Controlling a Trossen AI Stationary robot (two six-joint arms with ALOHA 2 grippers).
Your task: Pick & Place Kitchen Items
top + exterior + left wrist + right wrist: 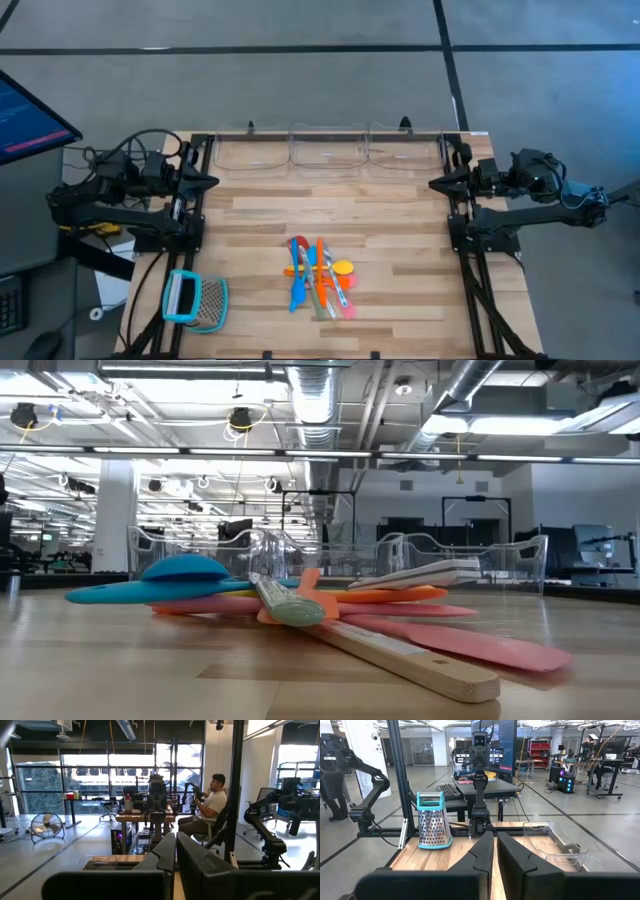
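Near the desk's front edge the kitchen items (320,276) are lying piled, while the left gripper (212,181) and right gripper (436,184) are waiting at opposite side edges, fingers together

The piled utensils (320,275) overlap, hiding each other's handles in part.

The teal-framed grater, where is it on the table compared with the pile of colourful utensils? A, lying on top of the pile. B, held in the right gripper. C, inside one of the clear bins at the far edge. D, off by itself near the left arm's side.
D: in the high view the teal-framed grater lies alone near the table's left edge, apart from the utensil pile at the middle.
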